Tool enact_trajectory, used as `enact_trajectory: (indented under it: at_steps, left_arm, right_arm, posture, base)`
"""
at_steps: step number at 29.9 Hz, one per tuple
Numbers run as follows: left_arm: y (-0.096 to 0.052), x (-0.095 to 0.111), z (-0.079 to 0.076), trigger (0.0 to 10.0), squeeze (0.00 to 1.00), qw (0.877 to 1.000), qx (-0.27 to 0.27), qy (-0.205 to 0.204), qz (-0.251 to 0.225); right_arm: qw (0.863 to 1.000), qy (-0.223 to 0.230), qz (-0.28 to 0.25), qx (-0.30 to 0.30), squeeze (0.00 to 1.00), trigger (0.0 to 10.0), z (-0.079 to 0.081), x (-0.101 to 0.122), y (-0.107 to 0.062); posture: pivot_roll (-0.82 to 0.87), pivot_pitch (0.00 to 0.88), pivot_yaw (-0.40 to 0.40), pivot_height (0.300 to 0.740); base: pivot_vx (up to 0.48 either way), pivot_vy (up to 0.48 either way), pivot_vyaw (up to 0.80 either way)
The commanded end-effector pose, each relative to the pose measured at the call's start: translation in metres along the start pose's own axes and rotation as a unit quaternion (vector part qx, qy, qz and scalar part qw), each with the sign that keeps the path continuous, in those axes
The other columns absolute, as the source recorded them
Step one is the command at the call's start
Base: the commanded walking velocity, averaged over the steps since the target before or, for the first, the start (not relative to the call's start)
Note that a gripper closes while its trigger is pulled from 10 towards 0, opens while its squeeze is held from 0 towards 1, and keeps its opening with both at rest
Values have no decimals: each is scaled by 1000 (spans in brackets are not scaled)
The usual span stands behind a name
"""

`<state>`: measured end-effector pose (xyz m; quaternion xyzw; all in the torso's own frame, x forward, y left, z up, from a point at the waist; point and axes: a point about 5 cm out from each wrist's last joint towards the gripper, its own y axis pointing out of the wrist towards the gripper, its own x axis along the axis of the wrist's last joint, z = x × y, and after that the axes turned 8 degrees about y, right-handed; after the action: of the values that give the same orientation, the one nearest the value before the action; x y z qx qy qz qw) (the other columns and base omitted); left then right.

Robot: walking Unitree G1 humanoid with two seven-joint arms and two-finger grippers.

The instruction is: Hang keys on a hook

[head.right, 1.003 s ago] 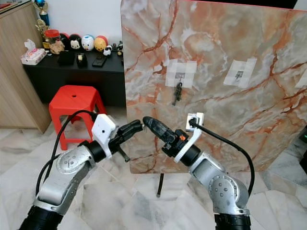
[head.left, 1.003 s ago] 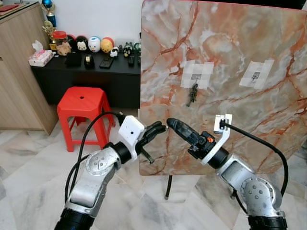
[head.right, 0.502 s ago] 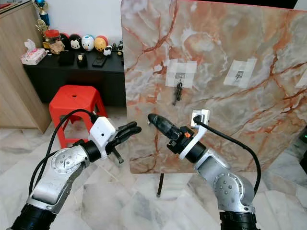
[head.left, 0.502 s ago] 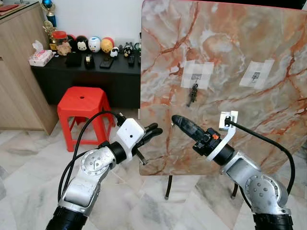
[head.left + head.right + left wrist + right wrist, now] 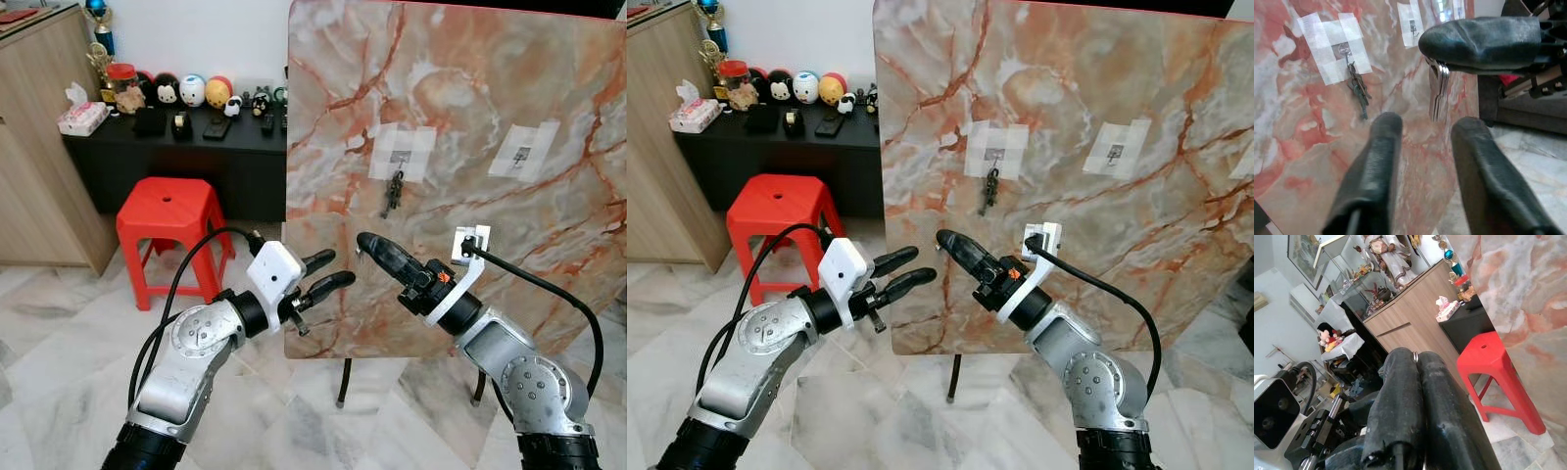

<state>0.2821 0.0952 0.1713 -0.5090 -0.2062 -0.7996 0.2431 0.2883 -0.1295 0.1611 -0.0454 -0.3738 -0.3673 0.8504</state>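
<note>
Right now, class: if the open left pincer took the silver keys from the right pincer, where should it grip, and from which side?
Probably the hanging blades of the silver keys, coming from the left: their top is pinched inside the shut right pincer, while the left pincer is open nearby.

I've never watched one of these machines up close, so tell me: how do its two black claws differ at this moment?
The left gripper has its fingers spread apart and holds nothing; the right gripper has its fingers pressed together on a set of silver keys, which dangle below it. The left gripper sits lower, the right gripper higher and nearer the dark keys on the taped hook. Both have two long black fingers but the left one points toward the marble board, the right one toward the wooden cabinet.
</note>
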Motion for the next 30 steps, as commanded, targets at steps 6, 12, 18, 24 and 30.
enact_trajectory:
  at_steps: [6, 12, 18, 24, 30]
  left_arm:
    - [4, 1, 1, 10000, 0, 1000, 26, -16, -4]
    - [4, 3, -3, 10000, 0, 999, 9, -41, -11]
    - [6, 4, -2, 10000, 0, 999, 15, -43, -14]
    - [8, 4, 0, 10000, 0, 999, 22, -45, -16]
    - [10, 6, 2, 10000, 0, 998, 26, -48, -21]
  right_arm:
    - [1000, -9, 0, 1, 0, 10000, 1, 3, 3]
    - [1000, -5, 1, 1, 0, 10000, 0, 0, 4]
    - [1000, -1, 3, 5, 0, 10000, 2, -4, 6]
    - [1000, 0, 5, 4, 0, 10000, 2, -5, 6]
    - [1000, 1, 9, 4, 0, 10000, 1, -8, 5]
  posture:
    - [-29, 0, -99, 740]
    - [-29, 0, -97, 740]
    - [-35, 0, -94, 740]
    - [-38, 0, -95, 740]
    - [-39, 0, -98, 740]
  base:
    - [0, 0, 0]
    - [0, 0, 0]
    - [0, 0, 0]
    - [0, 0, 0]
    - [0, 0, 0]
